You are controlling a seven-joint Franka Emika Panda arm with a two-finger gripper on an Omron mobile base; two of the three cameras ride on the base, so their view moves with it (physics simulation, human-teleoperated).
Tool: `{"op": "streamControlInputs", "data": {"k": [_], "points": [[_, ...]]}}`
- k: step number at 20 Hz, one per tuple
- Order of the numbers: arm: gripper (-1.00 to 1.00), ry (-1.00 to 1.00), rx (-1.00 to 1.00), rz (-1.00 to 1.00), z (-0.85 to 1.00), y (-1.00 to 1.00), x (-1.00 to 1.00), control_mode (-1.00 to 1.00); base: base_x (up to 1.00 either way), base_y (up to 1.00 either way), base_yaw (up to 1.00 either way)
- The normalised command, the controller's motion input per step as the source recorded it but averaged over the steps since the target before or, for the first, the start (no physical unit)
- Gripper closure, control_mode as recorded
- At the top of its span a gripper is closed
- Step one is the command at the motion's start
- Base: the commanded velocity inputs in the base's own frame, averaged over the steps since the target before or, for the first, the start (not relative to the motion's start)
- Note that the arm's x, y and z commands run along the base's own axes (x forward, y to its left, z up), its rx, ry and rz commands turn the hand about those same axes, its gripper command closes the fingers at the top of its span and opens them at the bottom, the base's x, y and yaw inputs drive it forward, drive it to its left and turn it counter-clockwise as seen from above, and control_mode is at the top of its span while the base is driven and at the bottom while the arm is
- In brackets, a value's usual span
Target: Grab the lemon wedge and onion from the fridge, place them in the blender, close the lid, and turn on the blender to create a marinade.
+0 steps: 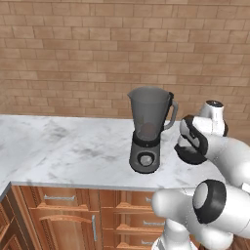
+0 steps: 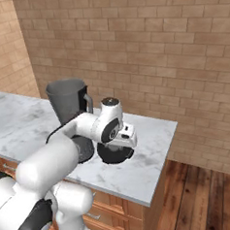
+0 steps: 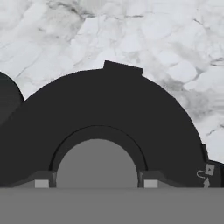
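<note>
You get flat, even rendered light in all three views — bright, no glare. The worktop [image 1: 73, 146] carries only a faint, soft shadow under the blender [image 1: 148, 129]. Edges look slightly soft and low in resolution, yet nothing is out of focus. In the hand view the lid [image 3: 109, 113] reads near black — its surface detail is lost.

A white marble desk [image 1: 63, 146] runs along a tan brick wall [image 1: 97, 53]. Below it sit brown wooden drawers [image 1: 73, 219] with grey bar handles [image 1: 93, 228]. Wooden plank floor [image 2: 205, 198] lies beyond the desk's right end.
</note>
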Motion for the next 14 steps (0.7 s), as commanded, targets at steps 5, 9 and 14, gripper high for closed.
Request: {"op": "streamControlInputs", "data": {"k": [5,9,14], "points": [[1.00,-0.19,0.00,-0.09,1.00,0.00,-0.17,-1.00,0.00,0.00,0.00],[1.00,-0.16,0.00,-0.08,1.00,0.00,-0.14,-1.00,0.00,0.00,0.00],[1.00,-0.03,0.02,-0.01,1.00,0.00,-0.07,-1.00,0.00,0.00,0.00]]}}
